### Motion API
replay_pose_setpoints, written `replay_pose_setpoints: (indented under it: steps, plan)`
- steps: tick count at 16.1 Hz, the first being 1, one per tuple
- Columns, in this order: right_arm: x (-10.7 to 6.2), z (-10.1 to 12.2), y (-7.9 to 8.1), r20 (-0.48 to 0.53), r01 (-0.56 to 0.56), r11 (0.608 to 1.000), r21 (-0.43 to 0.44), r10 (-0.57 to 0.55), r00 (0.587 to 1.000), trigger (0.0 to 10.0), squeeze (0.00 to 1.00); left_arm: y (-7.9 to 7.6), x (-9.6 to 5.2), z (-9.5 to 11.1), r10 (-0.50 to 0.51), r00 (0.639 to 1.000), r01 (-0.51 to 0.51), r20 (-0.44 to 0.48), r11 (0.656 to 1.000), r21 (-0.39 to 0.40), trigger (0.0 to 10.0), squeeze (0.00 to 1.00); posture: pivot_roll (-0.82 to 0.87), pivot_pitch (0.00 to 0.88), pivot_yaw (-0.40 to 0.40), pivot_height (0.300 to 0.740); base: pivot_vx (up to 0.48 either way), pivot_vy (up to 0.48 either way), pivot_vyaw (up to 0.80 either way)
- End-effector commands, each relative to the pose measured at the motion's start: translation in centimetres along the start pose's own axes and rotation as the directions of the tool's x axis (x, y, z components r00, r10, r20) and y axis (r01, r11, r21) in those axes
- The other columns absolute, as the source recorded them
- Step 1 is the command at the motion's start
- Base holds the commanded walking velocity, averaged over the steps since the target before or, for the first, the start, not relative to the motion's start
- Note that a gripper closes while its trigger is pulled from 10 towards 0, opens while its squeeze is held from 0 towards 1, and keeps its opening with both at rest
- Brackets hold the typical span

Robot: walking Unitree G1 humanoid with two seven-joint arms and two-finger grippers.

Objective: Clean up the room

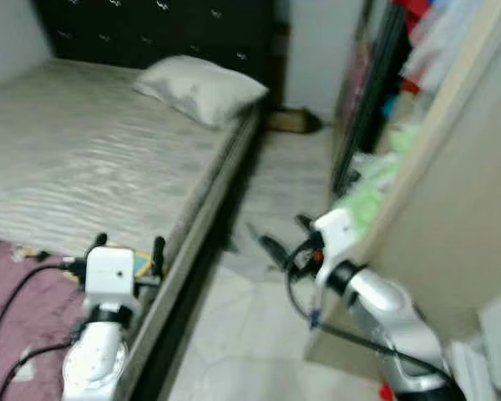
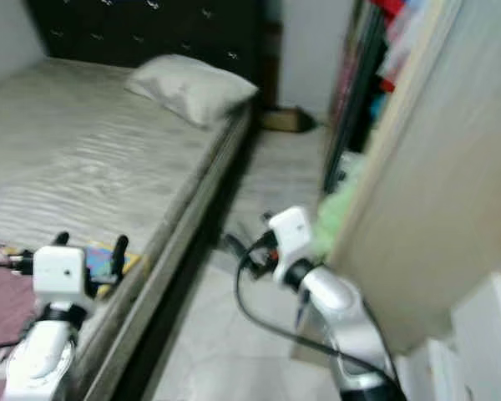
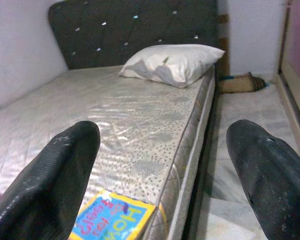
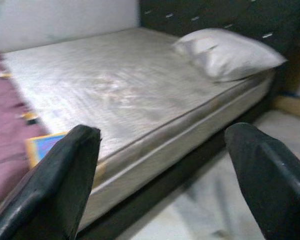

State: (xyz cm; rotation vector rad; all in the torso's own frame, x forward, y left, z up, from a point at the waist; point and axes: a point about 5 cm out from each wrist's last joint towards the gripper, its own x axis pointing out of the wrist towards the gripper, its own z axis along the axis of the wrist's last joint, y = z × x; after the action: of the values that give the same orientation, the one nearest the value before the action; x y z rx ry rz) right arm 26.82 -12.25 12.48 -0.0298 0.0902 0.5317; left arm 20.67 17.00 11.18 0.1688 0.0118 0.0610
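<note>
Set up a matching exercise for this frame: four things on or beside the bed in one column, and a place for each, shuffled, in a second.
Things:
1. pillow
2. colourful book
3. maroon blanket
4. brown mat

Places:
A. on the floor by the far wall, past the bed
B. at the mattress edge, under the left gripper
C. by the dark headboard
D. on the near end of the bed, beside the book

Pairs: 1-C, 2-B, 3-D, 4-A

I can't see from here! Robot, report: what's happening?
Both tools open, empty: left, right. Colourful book on mattress edge, under left tool. Nothing blocking.
</note>
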Motion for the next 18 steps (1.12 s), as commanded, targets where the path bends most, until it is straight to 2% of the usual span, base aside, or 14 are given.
replay_pose_setpoints:
  steps: [1,4,10,18]
  plan:
    - [0.42,0.41,-1.1,0.027,0.108,0.994,0.003,-0.108,0.994,10.0,0.0,0.8,-0.05,0.0,0.055,0.998,-0.055,-0.001,0.998,0.021,10.0,0.0,-0.03,0.0,-0.021,0.74,0.0,0.0,0.8]
    - [0.7,0.64,-1.03,0.066,0.152,0.988,-0.009,-0.151,0.986,10.0,0.0,0.95,-0.19,-0.37,0.075,0.997,-0.075,-0.023,0.997,0.009,10.0,0.0,-0.04,0.0,-0.005,0.74,0.0,0.0,0.8]
    - [1.03,0.85,-0.82,0.127,0.234,0.972,-0.032,-0.228,0.965,10.0,0.0,1.19,0.09,-0.17,0.094,0.996,-0.094,-0.01,0.996,0.0,10.0,0.0,-0.03,0.0,-0.008,0.74,0.0,0.0,0.79]
    - [1.03,0.5,-1.11,0.137,0.247,0.967,-0.064,-0.237,0.962,10.0,0.0,0.91,0.41,-0.02,0.071,0.997,-0.071,-0.003,0.997,-0.018,10.0,0.0,-0.03,0.0,-0.014,0.74,0.0,0.0,0.77]
